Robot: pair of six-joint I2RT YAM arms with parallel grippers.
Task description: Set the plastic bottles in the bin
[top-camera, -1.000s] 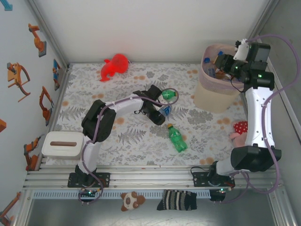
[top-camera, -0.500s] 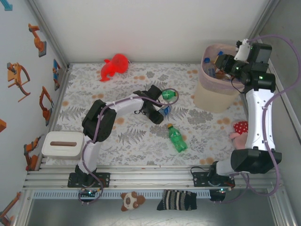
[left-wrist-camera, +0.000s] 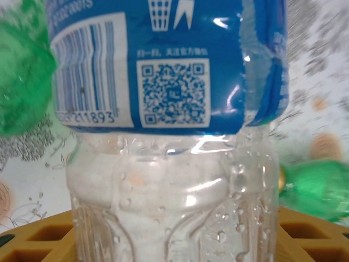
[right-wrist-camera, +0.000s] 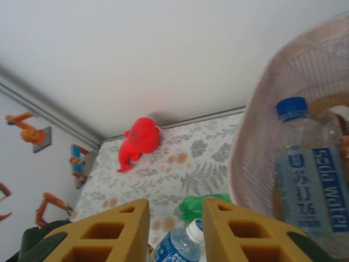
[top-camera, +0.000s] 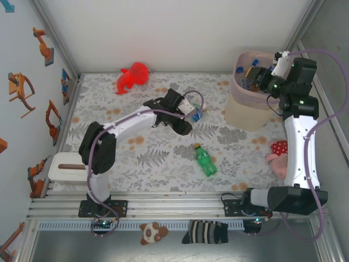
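A blue-labelled bottle (left-wrist-camera: 169,82) was held in the half-closed left pincer (top-camera: 191,112). Carriage to the bin (top-camera: 245,112), well to that pincer's right, was judged the next move.

The table cover (top-camera: 158,164) is white with grey leaves and orange flowers. The soda bottle (top-camera: 205,161) is green, the water bottle (left-wrist-camera: 169,109) clear with a blue label, the bin (top-camera: 245,115) pale pink, the plush toy (top-camera: 133,76) red.

Left claw (top-camera: 191,113) now around blue-labelled bottle (left-wrist-camera: 163,82), farther from its base than before.
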